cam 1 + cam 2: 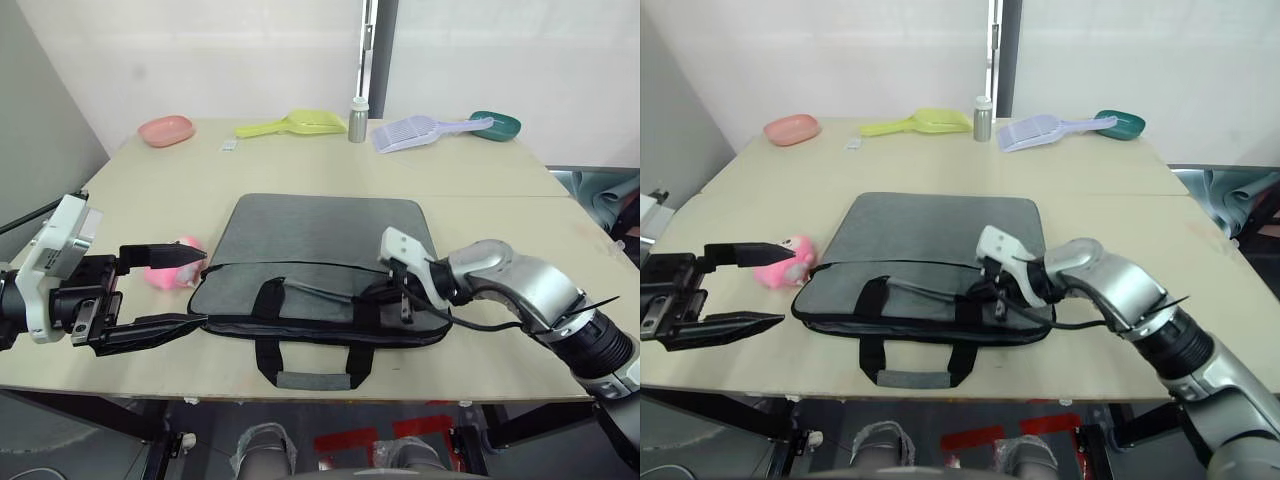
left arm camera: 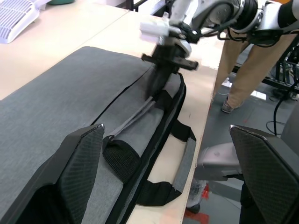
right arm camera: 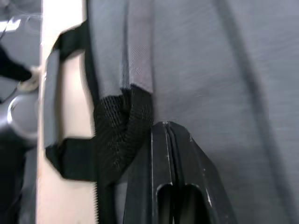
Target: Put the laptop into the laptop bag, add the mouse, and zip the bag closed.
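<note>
- Grey fabric laptop bag (image 1: 320, 250) lies flat on the wooden table (image 1: 480, 215); right claw (image 3: 169, 135), fingers pressed together, sits at its zipper edge.
- Left claw (image 1: 190, 288) gapes wide at the bag's left end.
- Laptop and mouse can't be made out.

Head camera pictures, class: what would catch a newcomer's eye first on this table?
The grey laptop bag lies flat mid-table, its black handles at the near edge. The right gripper, fingers shut, presses at the bag's near right edge, while the left gripper is open at its left end. A pink plush toy sits just beside that end.
</note>
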Motion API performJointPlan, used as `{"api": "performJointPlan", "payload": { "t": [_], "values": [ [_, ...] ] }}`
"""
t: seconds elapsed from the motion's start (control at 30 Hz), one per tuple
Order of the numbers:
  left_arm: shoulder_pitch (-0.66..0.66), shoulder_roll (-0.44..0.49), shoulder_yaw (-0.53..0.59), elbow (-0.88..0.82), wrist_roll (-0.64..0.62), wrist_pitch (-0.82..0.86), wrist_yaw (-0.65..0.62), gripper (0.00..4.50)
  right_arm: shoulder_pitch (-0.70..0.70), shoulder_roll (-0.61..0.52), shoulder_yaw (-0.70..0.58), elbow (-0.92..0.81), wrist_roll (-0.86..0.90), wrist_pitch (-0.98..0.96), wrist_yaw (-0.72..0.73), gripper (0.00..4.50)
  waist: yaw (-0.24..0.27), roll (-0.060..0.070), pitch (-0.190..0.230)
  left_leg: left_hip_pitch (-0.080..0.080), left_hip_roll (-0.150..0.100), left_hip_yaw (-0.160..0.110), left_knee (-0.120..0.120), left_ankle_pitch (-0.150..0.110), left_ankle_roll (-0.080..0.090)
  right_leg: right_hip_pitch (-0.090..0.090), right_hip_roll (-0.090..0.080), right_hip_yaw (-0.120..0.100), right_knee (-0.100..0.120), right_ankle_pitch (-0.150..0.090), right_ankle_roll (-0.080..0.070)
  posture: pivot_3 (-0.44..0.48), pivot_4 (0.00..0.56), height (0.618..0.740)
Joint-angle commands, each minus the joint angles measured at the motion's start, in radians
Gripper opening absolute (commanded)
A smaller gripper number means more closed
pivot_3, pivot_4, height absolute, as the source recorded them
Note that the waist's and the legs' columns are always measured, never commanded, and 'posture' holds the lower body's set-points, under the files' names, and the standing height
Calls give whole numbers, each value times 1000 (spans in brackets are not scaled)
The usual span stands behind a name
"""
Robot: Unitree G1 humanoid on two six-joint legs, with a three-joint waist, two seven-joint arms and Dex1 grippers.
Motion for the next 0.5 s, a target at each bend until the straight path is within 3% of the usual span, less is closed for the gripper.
{"api": "performJointPlan", "payload": {
  "t": [0.03, 0.17, 0.23, 0.5],
  "values": [
    [27, -3, 34, 28, 37, -32, 2, 4500, -30, 17, 105, 98, -143, -31, 2, 41, -8, -1, -2, 1, 0, 0, 0, 0, 0, 0, 0, 0, 1, 0, 0, 0, 150, 740],
    [119, 5, 39, 117, 177, -64, 24, 4500, -86, 31, 162, 182, -230, -75, 44, 41, -26, -3, -7, 8, 0, 1, 1, 0, 0, 5, 0, 2, 4, 0, 0, 0, 150, 740],
    [126, 10, 48, 255, 249, -101, 41, 4500, -108, 34, 161, 211, -243, -94, 76, 41, -26, -4, -7, 14, 0, 1, 0, 0, -1, 9, 0, 3, 5, -1, 1, 0, 150, 740],
    [2, 20, 65, 630, 324, -179, 116, 4500, -119, 47, 129, 232, -258, -117, 161, 41, -7, -11, -14, 17, 0, 0, 1, -1, -1, 10, 0, 3, 8, 1, -1, 0, 150, 740]
  ]
}}
